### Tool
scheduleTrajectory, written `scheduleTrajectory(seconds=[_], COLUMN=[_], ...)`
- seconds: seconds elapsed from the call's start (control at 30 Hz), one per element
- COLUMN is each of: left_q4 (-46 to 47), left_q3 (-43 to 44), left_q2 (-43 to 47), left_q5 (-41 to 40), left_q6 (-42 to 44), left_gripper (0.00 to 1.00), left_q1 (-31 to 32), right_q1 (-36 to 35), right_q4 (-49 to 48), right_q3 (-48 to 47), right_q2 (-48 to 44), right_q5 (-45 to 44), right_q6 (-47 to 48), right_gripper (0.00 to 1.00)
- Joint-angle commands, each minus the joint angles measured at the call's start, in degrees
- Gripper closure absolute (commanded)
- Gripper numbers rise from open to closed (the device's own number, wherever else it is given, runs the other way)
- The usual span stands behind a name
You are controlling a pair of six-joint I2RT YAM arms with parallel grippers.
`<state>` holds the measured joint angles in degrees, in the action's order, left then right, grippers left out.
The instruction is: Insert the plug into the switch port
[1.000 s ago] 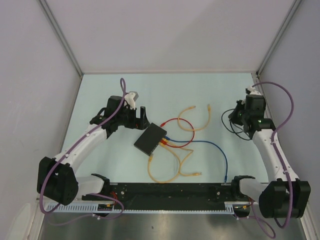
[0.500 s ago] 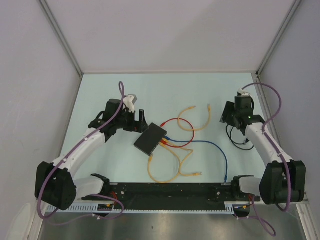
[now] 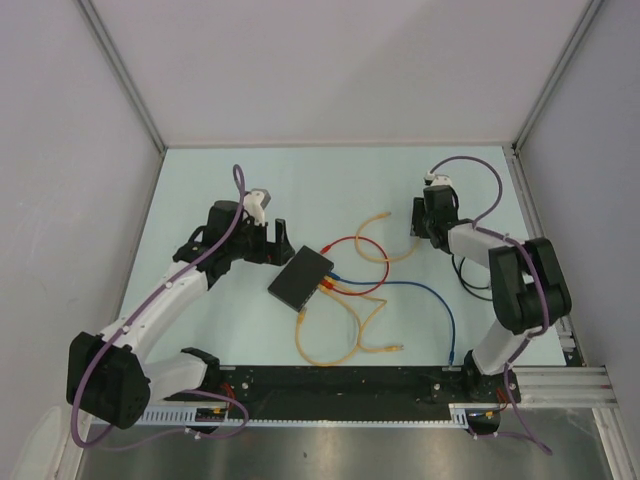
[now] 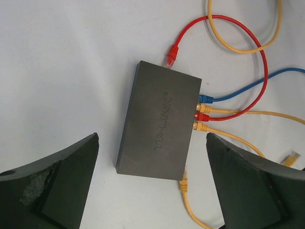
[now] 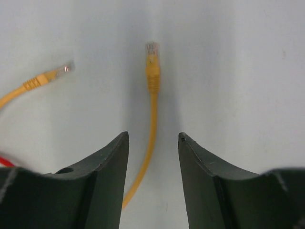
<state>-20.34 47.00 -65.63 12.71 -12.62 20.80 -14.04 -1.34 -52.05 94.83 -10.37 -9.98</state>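
Observation:
The black switch (image 3: 300,278) lies flat mid-table, with blue, red and yellow plugs in the sockets on its right edge (image 4: 202,112). My left gripper (image 3: 281,238) is open wide just up-left of it; in the left wrist view the open gripper (image 4: 151,138) frames the switch (image 4: 159,126). My right gripper (image 3: 417,222) is open and empty over a loose yellow cable; in the right wrist view the gripper (image 5: 153,134) straddles the cable, and its yellow plug (image 5: 152,52) lies ahead of the fingertips. A second yellow plug (image 5: 64,69) lies to the left.
A free red plug (image 4: 171,52) lies at the switch's far edge. A yellow plug (image 4: 184,180) lies by its near corner. Loose yellow loops (image 3: 340,340) and a blue cable end (image 3: 453,355) lie near the front rail (image 3: 330,385). A black cable (image 3: 470,275) lies at the right.
My right arm has swung left and forward, bringing its gripper over the loose yellow cable. My left gripper has shifted slightly and stays open by the switch.

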Motion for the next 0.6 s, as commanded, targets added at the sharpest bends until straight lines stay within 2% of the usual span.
scheduleTrajectory(seconds=[0.0, 0.23, 0.57], left_q4=[1.9, 1.9, 1.9], left_q3=[-0.2, -0.1, 0.0], left_q2=[-0.2, -0.6, -0.6], left_q5=[-0.8, -0.8, -0.6], left_q6=[-0.2, 0.1, 0.2], left_gripper=[0.02, 0.02, 0.02], left_q1=[-0.3, -0.4, -0.4], right_q1=[1.1, 3.1, 2.4], right_q4=[-5.6, 5.0, 9.6], right_q3=[-8.5, -18.5, -21.2], right_q2=[5.6, 13.6, 18.9], right_q5=[-2.3, 0.3, 1.6], right_q6=[1.0, -2.9, -9.8], right_gripper=[0.51, 0.55, 0.6])
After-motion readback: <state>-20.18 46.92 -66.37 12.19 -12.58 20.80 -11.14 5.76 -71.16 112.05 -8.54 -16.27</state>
